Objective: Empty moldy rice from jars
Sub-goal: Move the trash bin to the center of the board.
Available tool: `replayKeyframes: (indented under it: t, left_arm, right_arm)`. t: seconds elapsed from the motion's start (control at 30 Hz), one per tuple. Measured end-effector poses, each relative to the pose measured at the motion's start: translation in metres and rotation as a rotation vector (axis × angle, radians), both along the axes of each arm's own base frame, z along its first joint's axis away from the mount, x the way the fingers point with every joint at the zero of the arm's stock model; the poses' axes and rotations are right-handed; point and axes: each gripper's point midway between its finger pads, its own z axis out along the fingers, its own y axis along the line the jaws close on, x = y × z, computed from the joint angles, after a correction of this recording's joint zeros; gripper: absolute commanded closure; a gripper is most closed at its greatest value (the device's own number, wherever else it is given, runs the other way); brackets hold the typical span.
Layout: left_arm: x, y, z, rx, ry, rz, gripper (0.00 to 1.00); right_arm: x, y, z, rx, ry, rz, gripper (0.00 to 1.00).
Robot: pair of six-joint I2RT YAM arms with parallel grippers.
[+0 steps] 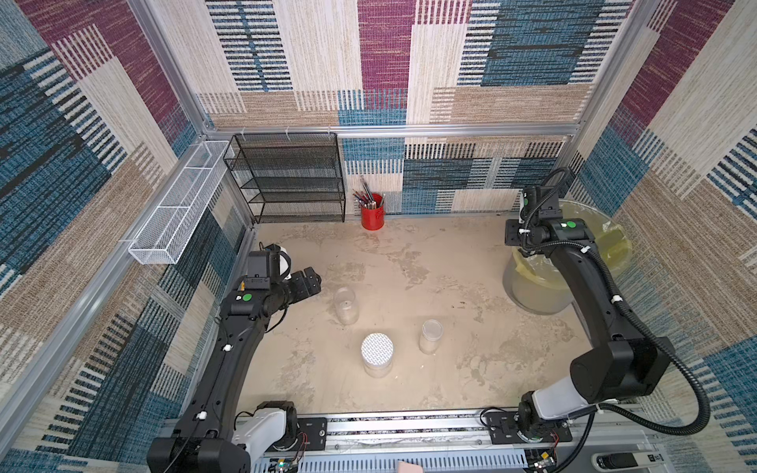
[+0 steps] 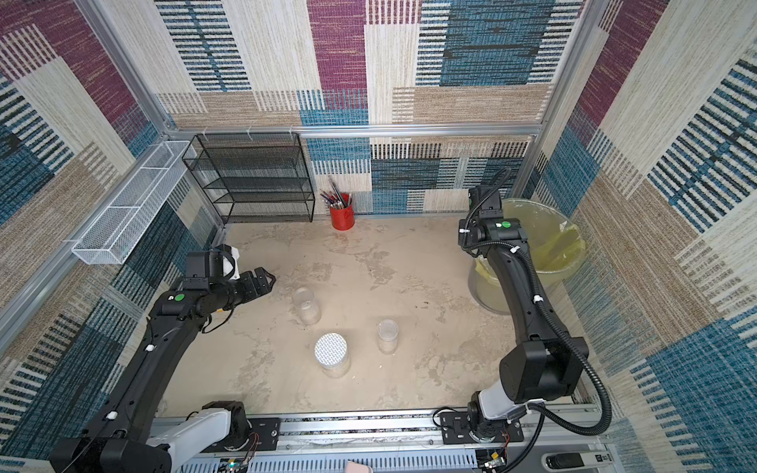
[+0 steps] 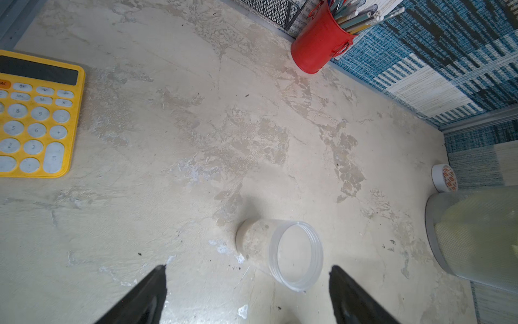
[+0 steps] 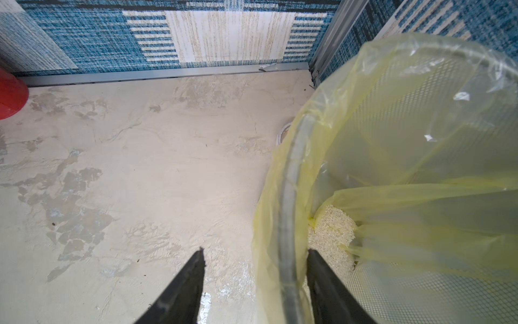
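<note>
We read key legends on the yellow calculator (image 3: 36, 112) lying on the counter (image 3: 196, 140): orange "AC", digits 8, 9, 5, 6, 2, 3, plus "+" and "=". The tape roll (image 3: 445, 178) just beside the bin (image 3: 476, 238) carries orange-red print, too blurred for us.

White grid-patterned jar lid (image 1: 377, 347), red cup (image 1: 372, 219)
</note>
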Motion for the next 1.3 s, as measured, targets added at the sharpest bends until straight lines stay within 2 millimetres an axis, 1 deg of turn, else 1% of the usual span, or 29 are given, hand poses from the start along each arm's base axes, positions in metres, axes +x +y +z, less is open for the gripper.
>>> replayKeyframes:
  t: [0.2, 0.37, 0.43, 0.47, 0.53, 0.63, 0.8, 0.87, 1.03, 1.17, 1.23, 1.3]
  left_arm:
    - [-0.001, 0.000, 0.000, 0.005, 0.001, -0.002, 0.07]
    - [-0.001, 0.000, -0.001, 0.010, 0.001, -0.008, 0.07]
    - [-0.001, 0.000, -0.001, 0.011, 0.003, -0.008, 0.07]
    - [-0.001, 0.000, -0.002, 0.011, 0.004, -0.008, 0.08]
    - [-0.001, 0.000, -0.002, 0.011, 0.004, -0.008, 0.07]
    - [-0.001, 0.000, -0.002, 0.011, 0.004, -0.008, 0.07]
    - [-0.002, 0.000, -0.004, 0.010, 0.010, -0.008, 0.08]
    - [-0.002, 0.000, -0.005, 0.008, 0.012, -0.010, 0.07]
    - [-0.002, -0.001, -0.004, 0.008, 0.011, -0.017, 0.07]
    - [-0.001, -0.001, -0.005, 0.009, 0.012, -0.018, 0.07]
    - [-0.001, -0.002, -0.007, 0.005, 0.019, -0.023, 0.07]
    - [-0.001, -0.004, -0.009, -0.003, 0.026, -0.030, 0.07]
  right_arm:
    - [0.003, -0.006, -0.007, -0.019, 0.022, -0.002, 0.56]
    - [0.004, -0.007, -0.015, -0.024, 0.045, 0.003, 0.62]
    - [0.004, -0.006, -0.016, -0.024, 0.048, 0.013, 0.68]
    - [0.005, -0.006, -0.017, -0.026, 0.051, 0.020, 0.70]
    - [0.007, -0.004, -0.016, -0.015, 0.047, 0.030, 0.77]
    - [0.009, -0.001, -0.015, -0.008, 0.044, 0.044, 0.80]
    - [0.010, 0.000, -0.012, -0.019, 0.045, 0.068, 0.94]
    - [0.010, 0.002, -0.012, -0.015, 0.049, 0.074, 0.94]
    - [0.010, 0.005, -0.010, -0.003, 0.049, 0.096, 0.99]
    - [0.010, 0.017, -0.005, 0.036, 0.044, 0.144, 1.00]
    - [0.011, 0.030, -0.004, 0.059, 0.038, 0.182, 1.00]
    - [0.014, 0.047, -0.006, 0.079, 0.039, 0.230, 1.00]
